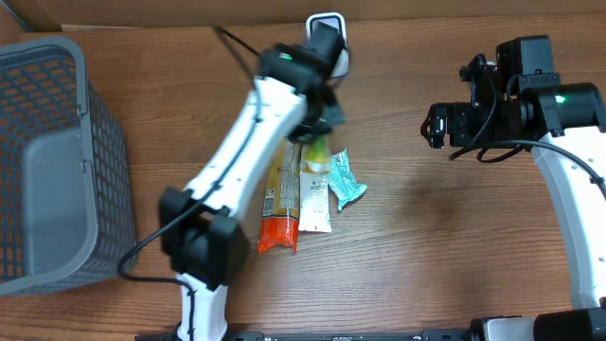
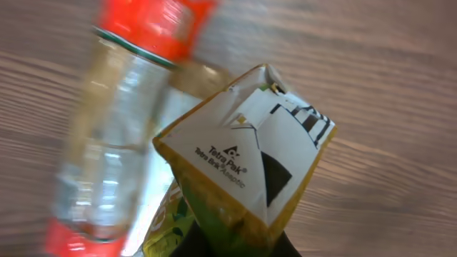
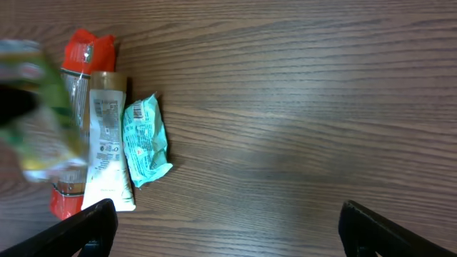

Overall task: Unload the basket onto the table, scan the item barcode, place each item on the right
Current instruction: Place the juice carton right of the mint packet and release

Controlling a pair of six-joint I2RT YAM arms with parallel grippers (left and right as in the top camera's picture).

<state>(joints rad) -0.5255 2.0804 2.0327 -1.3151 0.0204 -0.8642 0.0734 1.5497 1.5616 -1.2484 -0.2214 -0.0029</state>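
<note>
Left pincer (image 1: 320,118) was clamped on the Tetra Pak carton (image 2: 246,164) near the scanner (image 1: 327,26); scan apparently pending. Right pincer (image 3: 228,228) stood wide open, empty.

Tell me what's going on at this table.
The left gripper is shut on a yellow-green carton and holds it up over the other items. A red-ended pack, a white tube and a teal packet lie side by side on the table. The right gripper hangs open off to the right, holding nothing. A grey basket stands at the left.
</note>
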